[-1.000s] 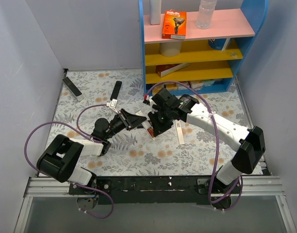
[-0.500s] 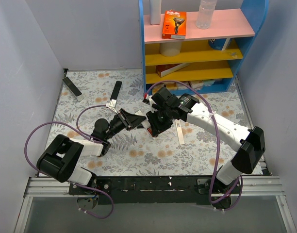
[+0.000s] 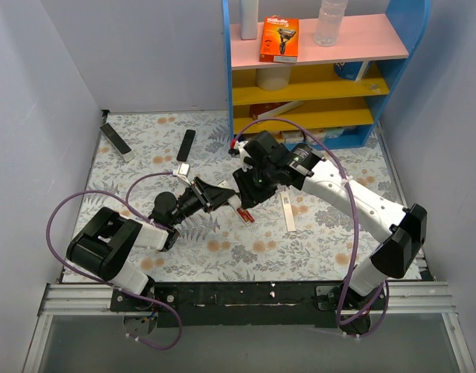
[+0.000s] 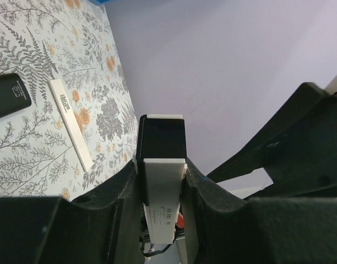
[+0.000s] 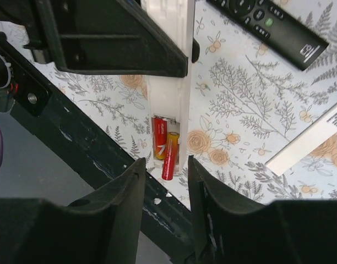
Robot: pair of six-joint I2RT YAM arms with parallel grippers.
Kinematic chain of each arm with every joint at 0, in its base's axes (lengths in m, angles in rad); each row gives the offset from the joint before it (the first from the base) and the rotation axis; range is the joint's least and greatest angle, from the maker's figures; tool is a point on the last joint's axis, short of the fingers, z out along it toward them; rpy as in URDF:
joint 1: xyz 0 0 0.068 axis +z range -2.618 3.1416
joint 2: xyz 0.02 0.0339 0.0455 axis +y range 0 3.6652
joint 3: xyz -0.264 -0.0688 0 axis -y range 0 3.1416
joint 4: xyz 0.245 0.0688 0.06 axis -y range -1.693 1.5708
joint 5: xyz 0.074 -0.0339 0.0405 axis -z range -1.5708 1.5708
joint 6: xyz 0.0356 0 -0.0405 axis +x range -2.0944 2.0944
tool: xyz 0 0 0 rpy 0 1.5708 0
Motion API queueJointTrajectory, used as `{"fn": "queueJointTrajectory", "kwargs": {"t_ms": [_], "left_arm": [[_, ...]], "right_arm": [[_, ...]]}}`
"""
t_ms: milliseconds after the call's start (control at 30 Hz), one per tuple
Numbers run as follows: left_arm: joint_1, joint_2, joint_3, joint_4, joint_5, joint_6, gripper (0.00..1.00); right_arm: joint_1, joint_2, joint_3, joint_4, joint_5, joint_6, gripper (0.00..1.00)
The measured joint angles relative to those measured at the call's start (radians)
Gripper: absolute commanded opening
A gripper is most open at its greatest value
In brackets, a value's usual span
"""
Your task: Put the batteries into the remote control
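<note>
Left gripper (image 4: 161,171) clamps remote control (image 5: 171,93); right gripper (image 5: 166,165) open, hovering over batteries (image 5: 165,146) in its end bay.

Blue shelf unit (image 3: 227,70) stands at the back. Its pink top shelf (image 3: 362,39) carries an orange razor box (image 3: 279,39) and a clear bottle (image 3: 330,22). Left of the unit, on the floral cloth (image 3: 222,256): one black remote (image 3: 187,145), a second black remote (image 3: 115,141) farther left.

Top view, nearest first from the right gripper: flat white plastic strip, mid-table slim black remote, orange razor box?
1. Flat white plastic strip, just right of the right gripper.
2. Slim black remote, farther back-left.
3. Orange razor box, top shelf.
</note>
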Motion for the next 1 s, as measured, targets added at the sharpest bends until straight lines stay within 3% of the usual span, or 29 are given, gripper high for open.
{"fn": "queueJointTrajectory", "kwargs": {"t_ms": [233, 667, 900, 1000], "left_arm": [[0.000, 0.001, 0.000, 0.006, 0.002, -0.003, 0.00], [0.000, -0.007, 0.001, 0.007, 0.008, -0.003, 0.00], [0.000, -0.030, 0.007, 0.008, 0.011, -0.003, 0.00], [0.000, -0.032, 0.008, 0.008, 0.014, -0.003, 0.00]], "right_arm": [[0.000, -0.028, 0.034, 0.029, -0.020, -0.141, 0.44], [0.000, -0.336, -0.303, 0.125, -0.251, -0.773, 0.39], [0.000, -0.338, -0.401, 0.186, -0.287, -0.881, 0.36], [0.000, -0.331, -0.402, 0.211, -0.298, -0.899, 0.30]]}}
